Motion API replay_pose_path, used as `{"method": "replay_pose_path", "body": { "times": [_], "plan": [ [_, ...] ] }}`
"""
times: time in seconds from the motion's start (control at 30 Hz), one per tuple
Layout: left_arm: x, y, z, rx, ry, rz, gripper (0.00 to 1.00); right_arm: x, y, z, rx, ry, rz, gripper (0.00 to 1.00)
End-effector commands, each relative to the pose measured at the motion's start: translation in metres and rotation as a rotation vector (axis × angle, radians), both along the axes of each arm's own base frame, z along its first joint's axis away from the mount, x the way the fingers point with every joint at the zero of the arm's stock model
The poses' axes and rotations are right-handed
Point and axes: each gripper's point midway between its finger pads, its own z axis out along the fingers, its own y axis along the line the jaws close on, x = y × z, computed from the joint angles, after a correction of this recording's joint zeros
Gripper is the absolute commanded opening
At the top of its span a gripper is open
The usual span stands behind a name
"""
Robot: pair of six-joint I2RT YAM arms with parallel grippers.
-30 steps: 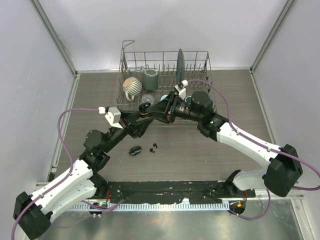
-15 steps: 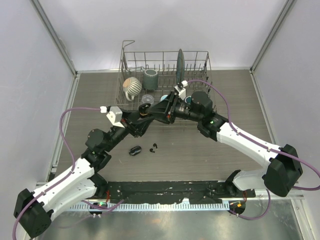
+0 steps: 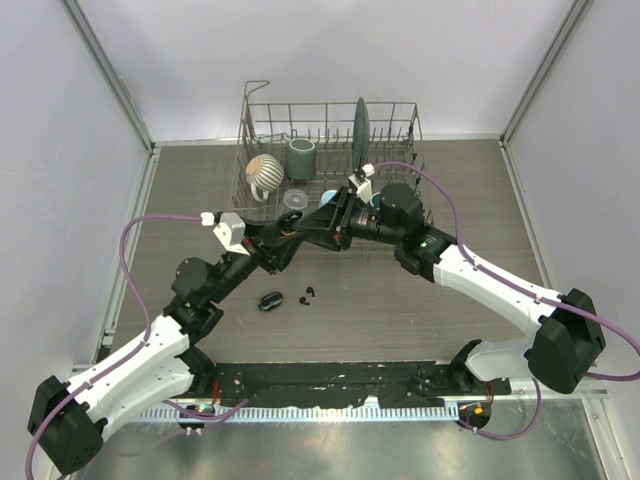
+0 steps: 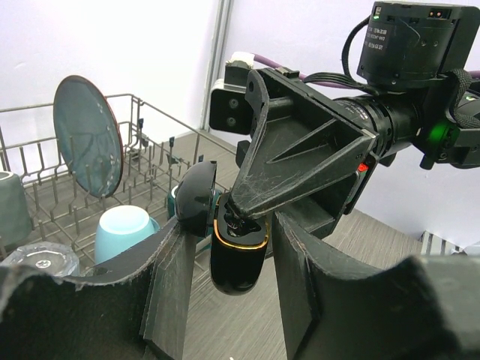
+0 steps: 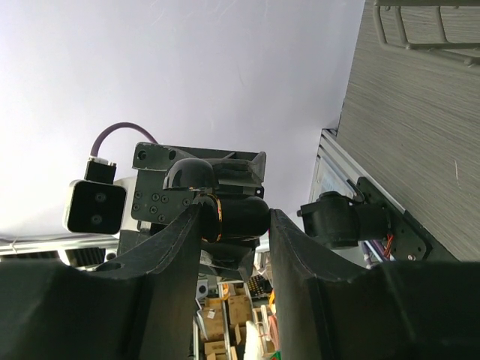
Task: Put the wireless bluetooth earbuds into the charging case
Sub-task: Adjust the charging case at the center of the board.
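Obscuring the charging case (image 4: 238, 259) rim, apparently: right jaws.

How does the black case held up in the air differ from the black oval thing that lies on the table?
The held case is off the table, gripped by the right tool. The oval thing lies on the table, and nothing touches it. The held case has its lid swung open and shows an orange rim. The oval thing shows no open lid or rim, though it is small in the view. Both are black and rounded.
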Motion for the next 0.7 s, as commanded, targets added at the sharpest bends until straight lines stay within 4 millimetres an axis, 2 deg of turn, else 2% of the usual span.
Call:
{"method": "replay_pose_path", "body": {
  "times": [0.0,0.2,0.33,0.63,0.67],
  "plan": [
    [-0.004,0.000,0.024,-0.042,-0.062,-0.009,0.48,-0.003,-0.005,0.031,0.055,-0.082,-0.003,0.01],
    [-0.005,-0.001,0.020,-0.033,-0.048,-0.018,0.53,-0.005,-0.006,0.043,0.100,-0.104,-0.004,0.01],
    [-0.005,-0.001,0.018,-0.030,-0.044,-0.018,0.53,-0.006,-0.005,0.046,0.109,-0.105,0.003,0.01],
    [-0.002,-0.001,0.023,-0.041,-0.058,-0.010,0.39,-0.007,-0.005,0.039,0.087,-0.093,0.008,0.01],
    [-0.002,-0.001,0.023,-0.040,-0.059,-0.009,0.34,-0.007,-0.006,0.039,0.086,-0.097,0.007,0.01]
  ]
}}
